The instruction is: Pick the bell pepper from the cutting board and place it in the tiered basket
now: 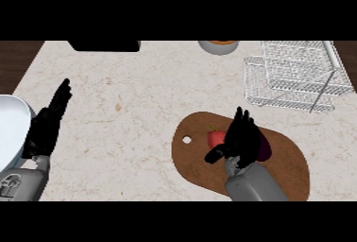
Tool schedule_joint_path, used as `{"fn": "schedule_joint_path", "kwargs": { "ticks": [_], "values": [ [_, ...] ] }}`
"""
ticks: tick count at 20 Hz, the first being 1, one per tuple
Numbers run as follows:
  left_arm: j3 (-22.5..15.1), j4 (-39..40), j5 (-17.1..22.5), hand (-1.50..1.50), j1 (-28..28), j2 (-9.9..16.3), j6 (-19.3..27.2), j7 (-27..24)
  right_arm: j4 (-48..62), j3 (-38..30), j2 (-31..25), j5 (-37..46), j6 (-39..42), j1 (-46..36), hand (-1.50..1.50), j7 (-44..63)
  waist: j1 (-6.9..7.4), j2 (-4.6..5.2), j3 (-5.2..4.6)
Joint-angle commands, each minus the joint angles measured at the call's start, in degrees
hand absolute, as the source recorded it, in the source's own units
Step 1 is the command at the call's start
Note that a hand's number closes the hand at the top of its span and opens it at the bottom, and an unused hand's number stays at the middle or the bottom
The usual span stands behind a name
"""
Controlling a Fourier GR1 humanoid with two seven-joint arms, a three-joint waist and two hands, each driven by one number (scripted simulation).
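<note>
Pale marbled stone covers the counter, with dark wood showing past its upper corners. Toward the lower right lies a brown cutting board, rounded, with a small hole near its left end. On it sits the bell pepper, red and shiny with a thin stem poking up at its top; only its left part shows, since the right hand comes over it from below, fingers pointing up and thumb sticking out to the left, and I cannot tell whether the fingers actually close on it. A dark purplish thing peeks out at the hand's right, too covered to name. The wire tiered basket stands at the upper right, well apart from the board. At the top edge, a black object and a grey bowl are cut off. A white plate is cropped at the left edge, with the left hand resting open beside it, fingers straight.
</note>
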Motion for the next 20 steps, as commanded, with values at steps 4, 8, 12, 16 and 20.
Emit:
{"fn": "schedule_joint_path", "kwargs": {
  "ticks": [4, 8, 12, 16, 20],
  "values": [
    [0.56, -2.18, -0.10, 0.00, 1.37, 0.54, -1.37, 0.30, 5.36, 0.45, 0.72, -4.23, -6.80, -2.85, -1.50, 11.75, 0.35, -0.01, 0.02],
    [1.78, -1.16, -0.36, 0.00, -1.60, 0.67, -1.66, 2.17, 8.56, 2.27, 0.71, -12.52, -1.46, -5.86, 1.50, 8.26, 0.17, 0.05, 0.02],
    [-0.37, -3.52, -3.20, 0.00, 3.86, -2.60, 1.38, -0.40, 11.60, 3.03, 0.71, -6.38, 2.86, -7.24, 1.50, 6.19, -0.08, -0.14, 0.00],
    [0.38, -0.91, -3.01, 0.00, 0.44, -2.27, -0.43, 0.40, 10.94, 5.62, 0.71, -10.01, -6.76, -9.12, 1.50, 9.06, -0.01, 0.01, 0.02],
    [1.30, -2.59, -3.12, 0.00, 3.42, -1.91, -0.35, -0.63, 6.46, 3.20, 0.72, -7.94, -7.72, -7.09, 1.50, 7.85, -0.35, -0.25, 0.00]
  ]
}}
